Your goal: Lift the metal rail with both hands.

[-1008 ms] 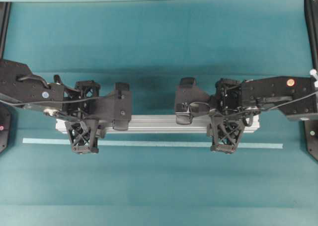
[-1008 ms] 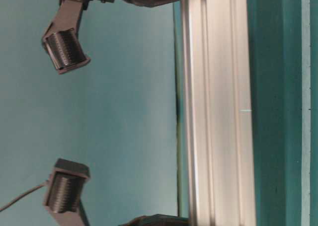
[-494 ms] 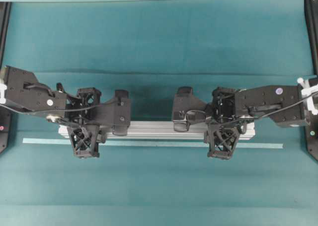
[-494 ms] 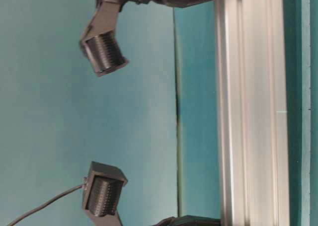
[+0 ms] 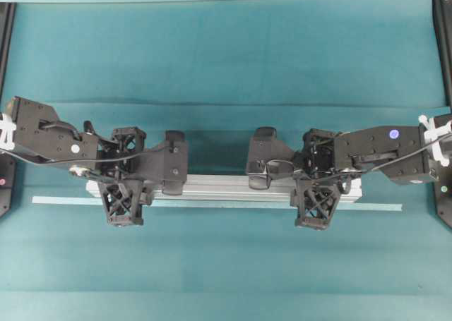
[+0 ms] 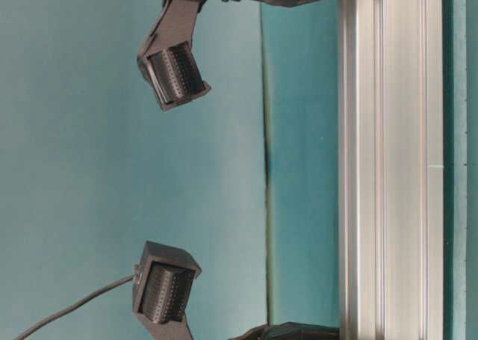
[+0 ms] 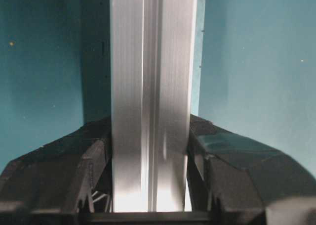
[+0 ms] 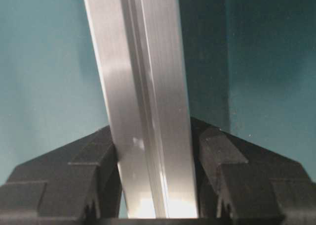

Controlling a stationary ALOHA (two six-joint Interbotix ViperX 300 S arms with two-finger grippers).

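The metal rail point(image 5: 219, 185) is a long silver grooved bar lying left to right across the teal table. My left gripper point(image 5: 125, 183) is shut on it near its left end, one lattice finger on each side. My right gripper point(image 5: 316, 183) is shut on it near its right end in the same way. The left wrist view shows the rail point(image 7: 150, 62) running straight out between the gripper's point(image 7: 149, 136) black fingers point(image 7: 94, 156). The right wrist view shows the rail point(image 8: 140, 62) clamped in the gripper point(image 8: 152, 136) at a slight slant. In the table-level view the rail point(image 6: 388, 168) is close to the table; I cannot tell whether it touches.
A thin flat pale blue-green strip point(image 5: 226, 204) lies on the table just in front of the rail, and also shows in the table-level view point(image 6: 459, 131). Black frame posts stand at the left point(image 5: 6, 25) and right point(image 5: 441, 25) edges. Two ribbed black wrist housings point(image 6: 172, 75) hang behind the rail.
Both grippers have stayed shut on the rail and sunk with it toward the table. The rail looks smaller from overhead and sits nearer the pale strip.
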